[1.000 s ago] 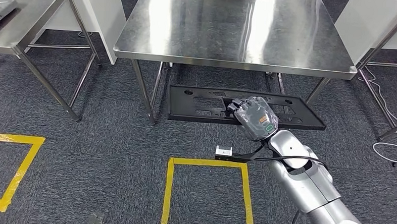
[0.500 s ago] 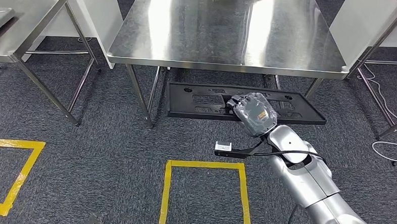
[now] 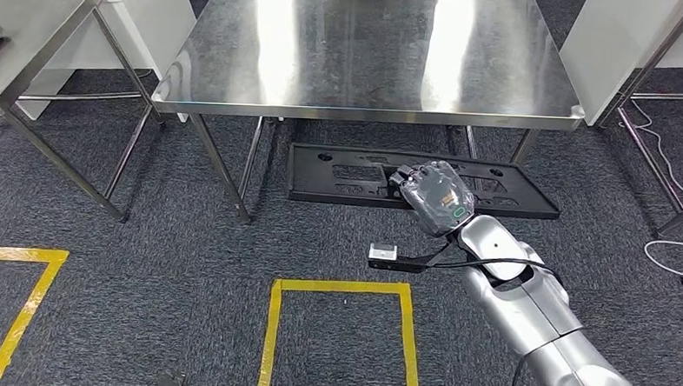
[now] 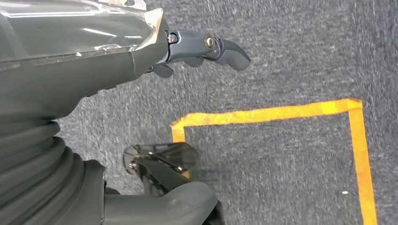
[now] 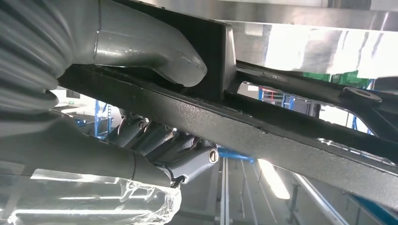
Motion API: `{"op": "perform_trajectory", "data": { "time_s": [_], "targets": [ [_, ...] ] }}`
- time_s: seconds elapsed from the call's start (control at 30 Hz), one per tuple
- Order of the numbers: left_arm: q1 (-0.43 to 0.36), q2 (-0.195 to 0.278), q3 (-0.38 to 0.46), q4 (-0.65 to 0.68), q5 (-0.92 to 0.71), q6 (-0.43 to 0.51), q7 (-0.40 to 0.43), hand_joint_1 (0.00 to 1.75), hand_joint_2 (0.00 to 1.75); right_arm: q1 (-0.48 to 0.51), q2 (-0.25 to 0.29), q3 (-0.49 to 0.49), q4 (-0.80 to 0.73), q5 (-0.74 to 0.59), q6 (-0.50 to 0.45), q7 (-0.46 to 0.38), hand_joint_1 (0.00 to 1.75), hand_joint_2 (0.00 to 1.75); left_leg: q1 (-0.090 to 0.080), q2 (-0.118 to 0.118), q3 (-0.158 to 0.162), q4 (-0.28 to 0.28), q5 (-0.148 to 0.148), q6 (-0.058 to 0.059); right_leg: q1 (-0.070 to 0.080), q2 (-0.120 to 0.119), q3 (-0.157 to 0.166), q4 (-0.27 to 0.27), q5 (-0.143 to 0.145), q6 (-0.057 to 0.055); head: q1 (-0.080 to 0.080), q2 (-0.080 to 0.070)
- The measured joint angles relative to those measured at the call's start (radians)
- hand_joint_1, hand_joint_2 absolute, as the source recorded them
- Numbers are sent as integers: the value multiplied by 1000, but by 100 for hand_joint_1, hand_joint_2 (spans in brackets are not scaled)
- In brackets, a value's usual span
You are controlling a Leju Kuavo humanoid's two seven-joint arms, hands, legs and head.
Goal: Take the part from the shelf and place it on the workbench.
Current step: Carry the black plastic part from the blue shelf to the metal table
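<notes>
Long flat black plastic frame part [image 3: 356,176] held below the steel counter's [image 3: 370,55] near edge, long axis parallel to it. Right hand [image 3: 438,197] fingers [image 5: 187,157] clamped on part's near rail; part must rise, go fwd. Left hand [image 4: 94,51] holds nothing, fingers apart.

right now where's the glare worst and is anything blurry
Head view: bright ceiling-light streaks wash out the steel workbench; black part sharp. Right wrist view: blown-out backlight behind the part, right hand in shadow. Left wrist view: left hand crisp, even light.

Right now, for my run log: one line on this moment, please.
right hand: grips black part | part: below workbench front edge | left hand: holds nothing
</notes>
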Motion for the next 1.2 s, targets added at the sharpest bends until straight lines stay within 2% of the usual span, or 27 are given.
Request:
{"op": "perform_trajectory", "data": {
  "time_s": [0.03,0.07,0.1,0.13,0.17,0.2,0.27,0.3,0.37,0.4,0.47,0.5,0.53,0.57,0.6,0.63,0.67,0.7,0.73,0.8,0.87,0.97,1.0,1.03,1.07,1.17,1.2],
  "targets": [
    [0,-1,0,0,0,0,0,0,175,0,0,0,0,0,0,0,162,175,-13,-1,-2,-27,36,23,11,0,12,-2,-8,-6,-1,0],
    [0,-1,0,0,0,0,0,0,175,0,0,0,1,0,0,0,162,175,-31,-4,15,-88,86,55,23,0,28,-8,-16,-13,-1,0],
    [1,4,0,0,0,0,0,0,175,0,0,0,1,0,0,0,162,175,-53,-8,40,-156,130,95,31,0,43,-16,-23,-19,0,0],
    [2,6,0,0,-1,0,0,0,175,0,0,0,2,1,0,0,162,175,-70,-11,67,-214,160,130,38,0,57,-28,-29,-23,8,0],
    [2,9,0,0,-1,0,0,0,175,-1,1,1,4,2,0,0,162,175,-86,-13,90,-257,175,157,40,0,70,-42,-32,-25,15,0],
    [2,12,0,0,-1,0,1,0,175,0,1,1,5,2,-1,1,162,175,-94,-14,107,-282,176,173,39,0,81,-52,-31,-23,21,0],
    [1,11,0,-1,-2,0,2,0,175,-1,2,0,6,4,-2,2,162,175,-96,-12,142,-324,174,181,39,-2,99,-58,-18,-7,21,0],
    [0,10,1,-1,-3,1,2,0,175,-1,1,-1,6,4,-3,2,162,175,-93,-12,165,-345,175,180,40,-3,96,-40,-11,1,20,0],
    [-1,8,1,-1,-4,1,3,0,175,-4,-2,-2,7,5,-4,3,162,175,-83,-13,208,-373,174,172,40,-4,50,47,-9,10,20,-1],
    [-1,6,2,-1,-6,1,3,0,175,-5,-4,-2,8,6,-5,4,162,175,-78,-13,222,-381,169,164,36,-4,8,108,-23,10,20,-1],
    [-2,0,2,-1,-8,0,4,0,175,-4,-8,-2,10,6,-6,4,162,175,-67,-17,242,-384,152,143,27,-4,-79,192,-81,11,20,-1],
    [-1,-2,2,-1,-9,-2,4,0,175,-1,-10,-2,12,7,-6,4,162,175,-60,-20,252,-385,140,129,20,-4,-109,199,-109,16,20,-1],
    [1,-4,2,-1,-9,-3,5,0,175,1,-11,-2,13,8,-6,4,162,175,-53,-23,264,-384,127,115,12,-5,-124,176,-114,27,20,-1],
    [2,-6,2,-1,-9,-4,5,0,175,3,-12,-1,15,8,-6,4,162,175,-46,-25,276,-381,112,101,2,-7,-126,128,-92,47,20,-1],
    [3,-6,2,-1,-9,-4,6,0,175,5,-14,-1,16,9,-6,4,162,175,-42,-26,284,-374,95,87,-9,-12,-120,64,-35,74,22,-1],
    [3,-5,2,-1,-9,-4,7,0,175,6,-14,0,18,10,-6,4,162,175,-40,-27,292,-361,74,75,-17,-20,-114,7,27,94,25,-1],
    [4,-4,2,0,-9,-4,7,0,175,7,-14,0,20,11,-6,4,162,175,-40,-28,293,-350,55,64,-20,-28,-104,-30,80,100,27,-1],
    [4,-3,3,0,-8,-3,8,0,175,8,-14,0,21,12,-7,4,162,175,-42,-26,294,-337,37,56,-22,-33,-98,-47,115,91,27,-1],
    [5,-3,3,0,-8,-3,9,0,175,9,-13,0,21,12,-7,4,162,175,-42,-24,298,-326,25,51,-20,-35,-94,-46,121,69,26,-1],
    [4,-2,3,0,-8,-2,9,0,175,9,-13,-1,21,13,-7,5,162,175,-39,-20,297,-303,19,43,-23,-29,-78,-41,114,27,21,0],
    [2,-1,3,0,-8,-1,9,0,175,5,-13,-1,21,14,-8,7,162,175,-33,-14,256,-221,14,31,-24,-25,-56,-41,100,1,19,0],
    [2,-2,3,0,-8,-2,9,0,175,5,-10,0,21,17,-7,10,162,175,-21,-10,128,-60,-56,9,-24,-21,-26,-42,71,-10,18,0],
    [2,-2,3,0,-8,-2,10,0,175,6,-8,0,21,19,-7,10,162,175,-17,-8,98,-46,-76,5,-24,-19,-13,-42,60,-9,18,0],
    [2,-2,3,0,-9,-3,11,0,175,6,-7,1,21,21,-6,11,162,175,-15,-7,83,-63,-75,3,-24,-18,2,-42,48,-7,18,0],
    [3,-2,3,0,-10,-3,12,0,175,6,-4,1,22,23,-4,11,162,175,-13,-6,82,-108,-46,5,-25,-18,19,-42,35,-4,18,0],
    [5,-2,3,0,-15,-6,16,0,175,-4,11,3,32,22,13,11,162,175,-18,-1,108,-274,129,23,-24,-15,63,-51,1,7,18,0],
    [4,-2,3,0,-17,-6,18,0,175,-11,17,5,37,21,20,10,162,175,-23,1,117,-301,164,29,-24,-14,72,-61,-5,13,17,0]
  ]
}}
